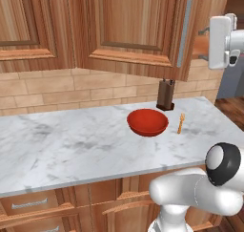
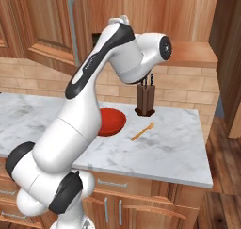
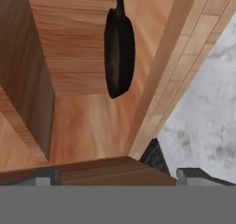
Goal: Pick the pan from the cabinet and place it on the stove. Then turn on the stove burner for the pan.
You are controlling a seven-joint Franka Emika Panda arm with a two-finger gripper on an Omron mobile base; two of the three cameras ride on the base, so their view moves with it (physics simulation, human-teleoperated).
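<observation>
Pan (image 3: 119, 52): dark, lying inside the open cabinet (image 3: 78, 43) well ahead of the gripper (image 3: 115, 174), whose jaws stand wide and empty; best approached straight in, squaring the jaws across its handle before closing.

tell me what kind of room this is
A kitchen, computer-rendered by the look of it: a marble counter under wooden wall cabinets, a knife block and red bowl on it, and a frying pan inside the open cabinet.
</observation>
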